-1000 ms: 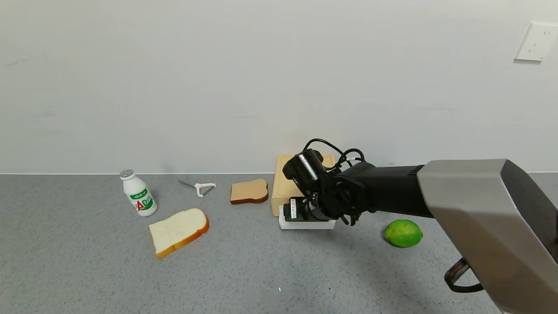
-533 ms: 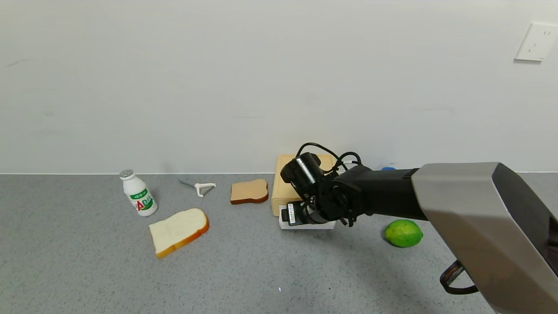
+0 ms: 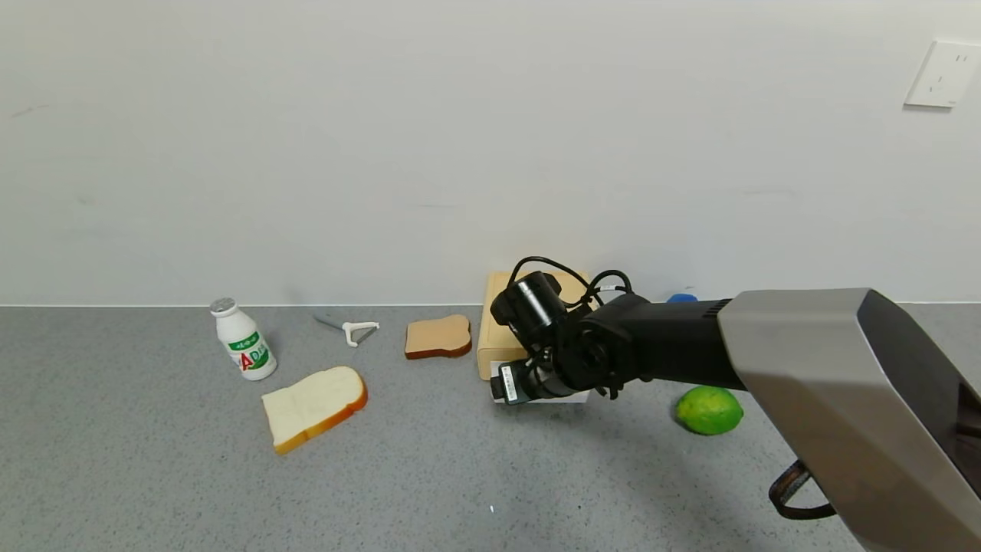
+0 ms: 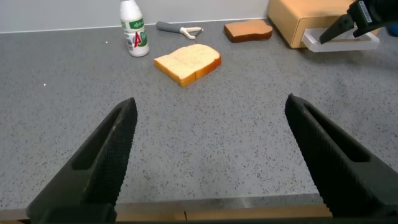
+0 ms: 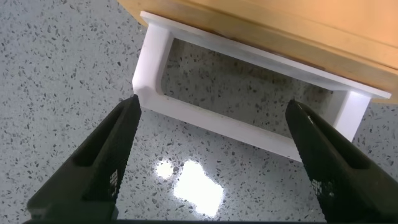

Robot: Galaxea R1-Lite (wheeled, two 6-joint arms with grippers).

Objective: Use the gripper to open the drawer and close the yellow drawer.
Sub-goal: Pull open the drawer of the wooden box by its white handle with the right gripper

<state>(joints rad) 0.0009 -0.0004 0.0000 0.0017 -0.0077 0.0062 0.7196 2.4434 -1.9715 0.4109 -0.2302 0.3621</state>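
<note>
The pale yellow drawer box [image 3: 497, 330] stands against the back wall at the table's middle, its white loop handle [image 3: 571, 396] facing forward. My right gripper [image 3: 529, 381] hangs just over the handle, partly hiding it. In the right wrist view the right gripper [image 5: 212, 104] is open, its dark jaws wide on either side of the handle [image 5: 236, 127], with the drawer front [image 5: 280, 31] beyond and looking flush with the box. My left gripper [image 4: 211, 102] is open and empty, parked over the table's front edge; from there the drawer [image 4: 298, 18] shows far off.
Left of the drawer lie a brown toast slice [image 3: 438, 337], a white peeler [image 3: 352, 330], a small milk bottle [image 3: 244, 339] and a white bread slice [image 3: 313, 406]. A green lime [image 3: 709, 410] sits right of the handle. The wall stands right behind the box.
My right gripper has shifted a little left and lower over the white handle, covering more of it. The drawer and the other objects have not moved.
</note>
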